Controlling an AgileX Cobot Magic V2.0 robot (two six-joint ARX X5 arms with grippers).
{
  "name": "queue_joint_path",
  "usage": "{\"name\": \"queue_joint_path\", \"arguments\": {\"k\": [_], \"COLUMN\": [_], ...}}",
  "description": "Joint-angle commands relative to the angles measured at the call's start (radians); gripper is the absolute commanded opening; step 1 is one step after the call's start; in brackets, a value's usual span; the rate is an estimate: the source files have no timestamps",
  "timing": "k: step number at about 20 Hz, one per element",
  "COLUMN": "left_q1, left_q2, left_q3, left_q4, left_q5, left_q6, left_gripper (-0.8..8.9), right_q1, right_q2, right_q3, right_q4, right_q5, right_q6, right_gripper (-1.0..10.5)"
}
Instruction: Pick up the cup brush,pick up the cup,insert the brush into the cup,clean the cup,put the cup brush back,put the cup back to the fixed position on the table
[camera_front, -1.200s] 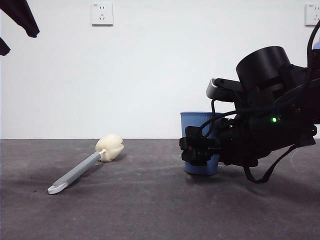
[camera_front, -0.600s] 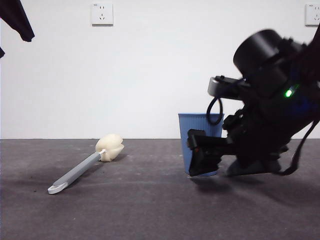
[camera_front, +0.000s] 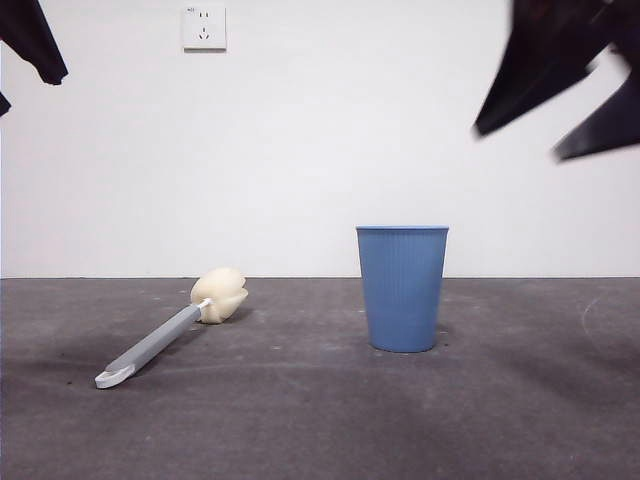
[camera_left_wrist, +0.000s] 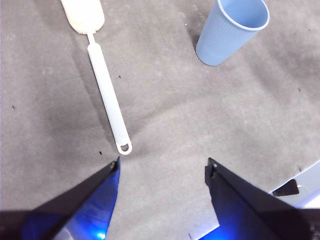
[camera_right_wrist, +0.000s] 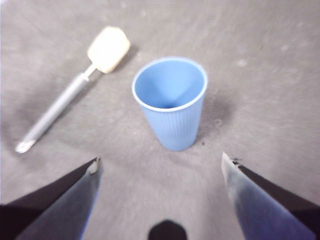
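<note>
While both arms hang high above the table (camera_front: 300, 420), nothing is being held. The right gripper (camera_right_wrist: 160, 167) is raised to the right of the cup (camera_right_wrist: 171, 102) and back from it, with its jaws spread wide apart and empty, the cup lying just ahead of them and between their lines. The left gripper (camera_left_wrist: 162, 167) is likewise spread and empty, and the cup brush (camera_left_wrist: 102, 75) lies straight ahead of it, the looped end of the handle nearest the jaws and the sponge head farthest away.

On the table the brush lies flat, its long axis running diagonally from the loop up close toward the sponge head farther back. The cup stands upright, well apart from the brush, on its narrow base; looking down into it from the right wrist view, it is empty.

By my reading both things look set down in place, so the task seems at or near its end.
</note>
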Motion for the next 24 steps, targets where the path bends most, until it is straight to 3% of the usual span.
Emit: {"name": "queue_joint_path", "arguments": {"k": [1,5,9,10,11,12,24], "left_q1": [-0.001,-0.001,-0.001,-0.001,-0.001,-0.001,-0.001], "left_q2": [-0.002,-0.002,-0.002,-0.002,-0.002,-0.002,-0.002], "left_q3": [-0.002,-0.002,-0.002,-0.002,-0.002,-0.002,-0.002], "left_q4": [0.003,0.003,-0.007,-0.011,-0.014,-0.017,-0.005], "left_q5": [-0.001,0.006,0.042,0.059,0.058,0.058,0.050], "left_q6": [0.049,0.074,0.105,0.118,0.118,0.118,0.117], "left_gripper": [2.91,2.82,2.66,1.69,0.16,-0.04,-0.04], "right_q1": [0.002,0.002,0.002,0.002,0.002,0.002,0.002], "right_q2": [-0.074,-0.092,-0.090,-0.090,-0.090,-0.090,-0.087], "right_q3": [0.050,0.188,0.263,0.271,0.272,0.272,0.272], "right_q4": [-0.153,-0.461,-0.540,-0.540,-0.539,-0.540,-0.534], "right_q5": [-0.005,-0.124,-0.211,-0.211,-0.211,-0.211,-0.202], "right_q6": [0.008,-0.005,-0.006,-0.006,-0.006,-0.006,0.026], "right_gripper": [4.1,4.1,3.8,2.6,0.8,-0.1,0.0]}}
